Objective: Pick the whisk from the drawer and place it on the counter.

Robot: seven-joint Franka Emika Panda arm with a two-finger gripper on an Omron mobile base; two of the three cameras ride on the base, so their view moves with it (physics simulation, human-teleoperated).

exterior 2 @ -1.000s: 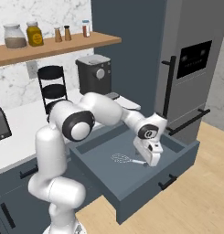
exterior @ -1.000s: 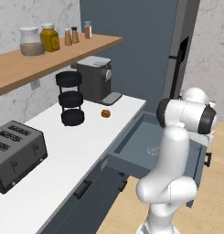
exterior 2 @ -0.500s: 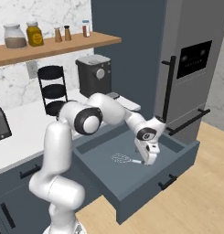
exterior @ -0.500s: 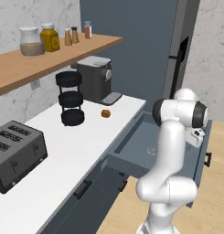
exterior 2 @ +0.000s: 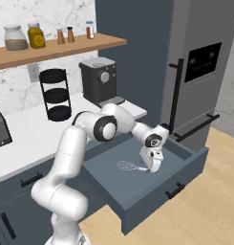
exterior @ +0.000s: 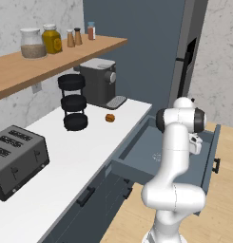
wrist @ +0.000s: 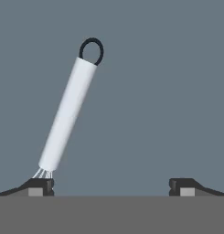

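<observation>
Toaster (exterior: pixel 15 159) at 9 o'clock on the white table (exterior: pixel 84 156) in the left base view, dark and slotted. Black three-tier stand (exterior: pixel 73 102) past it toward 11 o'clock, coffee machine (exterior: pixel 100 81) just beside at 12. Small orange-brown fruit (exterior: pixel 109 117) near the table's middle edge, apart from the stand. Wooden shelf (exterior: pixel 56 59) above, carrying jars and shakers.

Drawer (exterior 2: pixel 152 184) pulled open at 3 o'clock of the table, dark blue-grey, black bar handle on its front panel. Whisk (exterior 2: pixel 130 166) flat on the drawer floor in the right base view, wire balloon toward 9 o'clock, pale handle toward 3 o'clock, reaching the gripper (exterior 2: pixel 153 166). Gripper lowered into the drawer, pointing down, hanging over the handle end.

In the hand view: whisk (wrist: pixel 67 114) lying tilted from 7 o'clock up to 1 o'clock, black hanging loop at the top end, wires meeting the handle right beside the left fingertip (wrist: pixel 38 186). Gripper (wrist: pixel 111 187) spread wide, fingers well apart, nothing clamped between them; handle off to the left fingertip's side, not centred in the gap.
</observation>
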